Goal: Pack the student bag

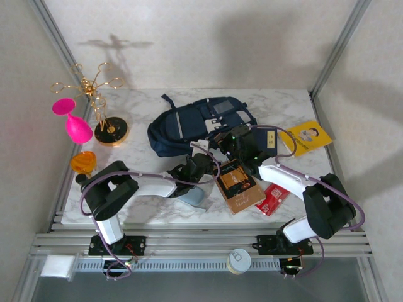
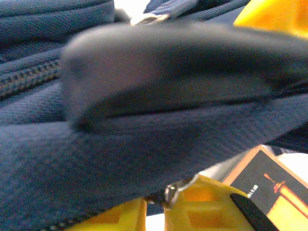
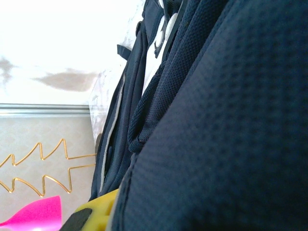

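**Both arms tight on the bag's near edge: slip and drag are the risks**

Student bag fabric sits right against both wrist cameras, so neither arm has any standoff. The bag lies flat mid-worktop with its straps toward the back and looks closed.

Left gripper is narrow around the bag's metal zipper pull. The wrist view is blurred, so I can't tell if it has a real bite. Right gripper is closed down tight at the bag's near right edge. I can't tell whether it pinches cloth or nothing.

What could go wrong, as I judge it:
- The zipper pull slips out of the left pinch, or the whole bag drags instead of opening. Nothing pins it down.
- The two wrists are near each other, so a crossing pull risks a knock or a snag on the purple cables.
- A drag to the left takes the bag toward the gold wire stand and the pink cup. Both look easy to tip.
- The right forearm hangs over the brown book. The red packet lies near the front edge, and a sweep could push either off.

Room to move:
- The bare worktop behind and right of the bag is the best space.
- The yellow booklet and the navy booklet take up the right side.
- The left side is crowded, and the enclosure walls close in all round.
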Available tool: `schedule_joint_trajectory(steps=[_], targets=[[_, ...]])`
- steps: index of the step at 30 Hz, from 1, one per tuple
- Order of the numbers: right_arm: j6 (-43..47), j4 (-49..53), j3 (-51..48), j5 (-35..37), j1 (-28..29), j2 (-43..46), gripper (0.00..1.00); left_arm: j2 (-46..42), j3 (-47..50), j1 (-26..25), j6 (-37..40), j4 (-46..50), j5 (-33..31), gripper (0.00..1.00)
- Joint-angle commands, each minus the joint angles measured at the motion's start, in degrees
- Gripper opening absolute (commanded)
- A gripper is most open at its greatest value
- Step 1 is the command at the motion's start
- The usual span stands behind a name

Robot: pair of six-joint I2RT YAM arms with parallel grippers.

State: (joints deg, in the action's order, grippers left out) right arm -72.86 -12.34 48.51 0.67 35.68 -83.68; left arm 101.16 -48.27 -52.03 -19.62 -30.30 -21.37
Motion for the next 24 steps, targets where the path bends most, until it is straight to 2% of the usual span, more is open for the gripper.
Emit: schedule_joint_trajectory(steps=[1, 9, 16, 20, 24], targets=[[0.41, -5.5, 0.18, -0.68, 1.01, 1.16, 0.0, -2.3, 0.44, 0.35, 3.16, -1.43, 1.02, 0.09], [1.96, -4.32, 0.36, 0.01, 0.6, 2.52, 0.0, -5.29, 3.01, 0.61, 3.89, -1.54, 2.1, 0.0], [4.04, -2.56, 0.95, -1.03, -1.48, 4.42, 0.0, -10.5, 6.48, 2.13, 6.04, 0.43, 7.04, 0.0], [5.33, -0.76, 1.15, -0.34, -2.45, 5.82, 0.0, -15.43, 10.55, 3.92, 7.23, -0.22, 12.04, 0.0], [6.15, -0.08, 1.47, -2.26, -4.98, 5.77, 0.0, -19.43, 11.83, 5.56, 8.43, 3.9, 14.52, 0.0]])
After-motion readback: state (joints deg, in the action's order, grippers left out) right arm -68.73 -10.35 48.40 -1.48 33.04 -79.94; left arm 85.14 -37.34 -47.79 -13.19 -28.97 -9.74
